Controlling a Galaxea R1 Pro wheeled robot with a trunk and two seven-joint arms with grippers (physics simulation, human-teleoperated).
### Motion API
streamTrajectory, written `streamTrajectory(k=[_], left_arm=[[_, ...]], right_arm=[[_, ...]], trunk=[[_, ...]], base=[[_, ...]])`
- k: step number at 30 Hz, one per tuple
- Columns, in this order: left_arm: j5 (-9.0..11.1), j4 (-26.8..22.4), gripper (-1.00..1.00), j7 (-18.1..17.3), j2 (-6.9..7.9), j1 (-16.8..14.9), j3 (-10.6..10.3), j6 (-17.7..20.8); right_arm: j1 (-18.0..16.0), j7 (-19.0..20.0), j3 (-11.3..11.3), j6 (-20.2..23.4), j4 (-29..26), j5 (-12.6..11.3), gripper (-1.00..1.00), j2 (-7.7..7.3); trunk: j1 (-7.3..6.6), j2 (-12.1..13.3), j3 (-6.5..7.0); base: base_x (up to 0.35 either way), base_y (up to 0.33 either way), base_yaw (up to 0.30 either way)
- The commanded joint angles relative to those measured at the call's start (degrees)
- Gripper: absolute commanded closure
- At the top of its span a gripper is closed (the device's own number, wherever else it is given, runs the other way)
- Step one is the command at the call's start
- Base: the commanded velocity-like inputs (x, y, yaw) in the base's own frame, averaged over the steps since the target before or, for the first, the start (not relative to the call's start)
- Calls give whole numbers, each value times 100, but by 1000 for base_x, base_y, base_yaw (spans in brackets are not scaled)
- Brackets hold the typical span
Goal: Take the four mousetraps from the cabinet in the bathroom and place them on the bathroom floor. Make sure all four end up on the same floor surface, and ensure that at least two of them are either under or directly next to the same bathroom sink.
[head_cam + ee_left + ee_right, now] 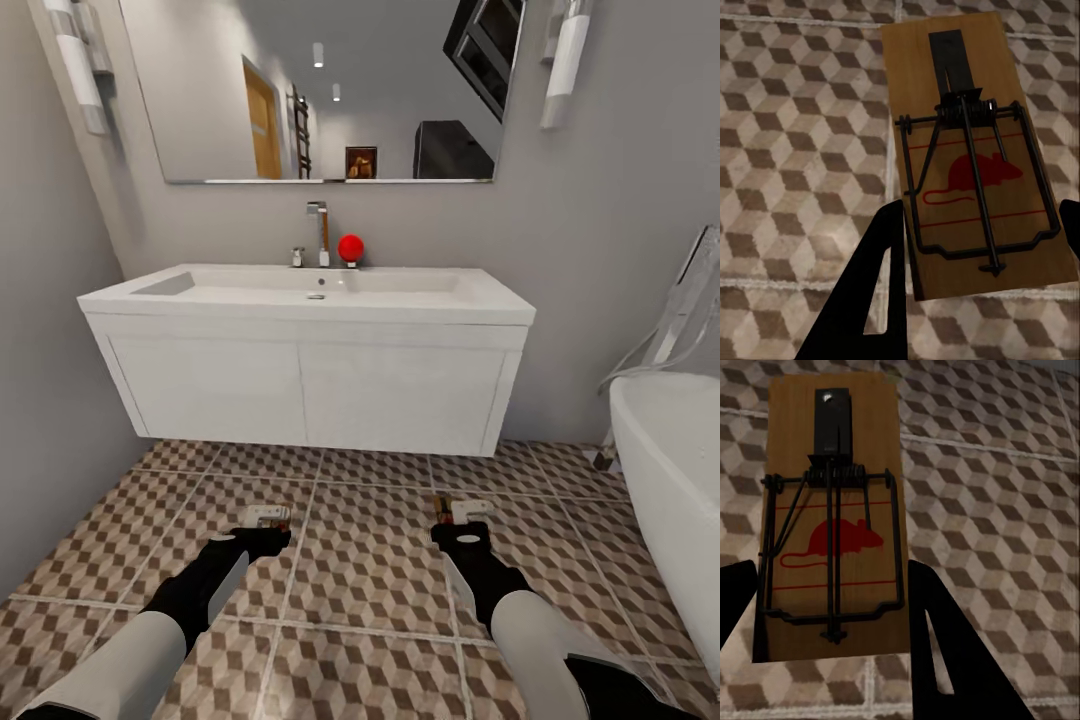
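Note:
My left gripper (263, 532) is shut on a tan mousetrap (268, 514) and holds it over the bathroom floor (365, 560), in front of the bathroom sink (310, 290). In the left wrist view the mousetrap (975, 157) shows its red mouse print and dark wire bar, with black fingers (874, 300) at both of its long edges. My right gripper (463, 530) is shut on a second mousetrap (462, 508) a little further right. That mousetrap (832, 525) lies between my black fingers (941, 652) in the right wrist view. The cabinet is in view.
The white vanity unit (300, 385) hangs on the wall with open floor beneath it. A chrome tap (318, 232) and a red ball (350, 247) stand on the basin. A white bathtub (670, 480) is at the right, a grey wall (45, 380) at the left.

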Motion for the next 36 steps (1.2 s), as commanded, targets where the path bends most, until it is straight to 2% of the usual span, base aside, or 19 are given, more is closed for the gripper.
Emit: streamTrajectory(k=[1,13,27,36], left_arm=[[45,-15,100,25,10,0,-39,28],[44,-13,100,25,10,0,-39,28],[46,-21,100,25,10,-2,-39,28],[44,-21,100,25,10,2,-39,28]], right_arm=[[-3,-19,-24,37,-14,46,100,5],[-3,-15,-20,31,-41,46,100,2],[-3,-4,-31,98,-41,45,100,10],[-3,9,-34,117,-41,46,100,4]], trunk=[[-1,-2,-6],[-1,-2,-6],[-1,-2,-10],[-1,-2,-75]], base=[[0,0,-256],[0,0,-206],[0,0,-15],[0,0,0]])
